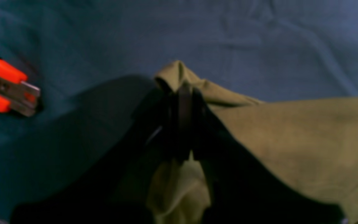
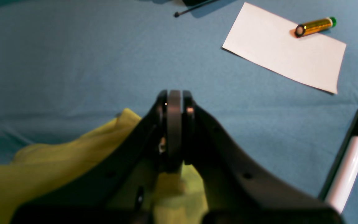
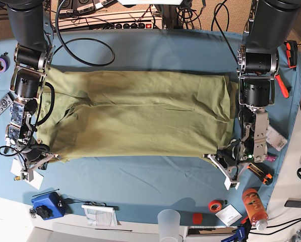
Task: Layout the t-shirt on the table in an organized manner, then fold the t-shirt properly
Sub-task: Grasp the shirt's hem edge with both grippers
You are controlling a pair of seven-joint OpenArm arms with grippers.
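Your table (image 3: 155, 50) filled the base view under its teal-blue cloth, and the t-shirt (image 3: 140, 113) lay across its middle as a wide olive band stretched between the 2 arms. It looked part-folded to me: a long ridge ran across the cloth, and the near edge lay straight from 1 gripper to the other. That straightness is probably why you had both arms low at the near corners, since 2 pinches on 1 edge let you carry it over evenly.

Your left gripper (image 1: 183, 102), on the right side of the base view, had its jaws closed on a bunched corner of the t-shirt, with a peak of fabric poking above the tips and more hanging beneath. Your right gripper (image 2: 174, 115) had its jaws pressed together too; green cloth showed beneath them and beside them, so I judge it was pinching the opposite corner, though the bite itself was partly hidden.

Smaller things sat close by and mattered for the next move. Just ahead of the right gripper lay a white card (image 2: 284, 49) with a battery (image 2: 315, 26) on it, and a marker (image 2: 348, 168) beside. An orange utility knife (image 1: 6, 88) rested near the left gripper. Any drag outward could sweep them, so lifting the edge clear seemed wiser.
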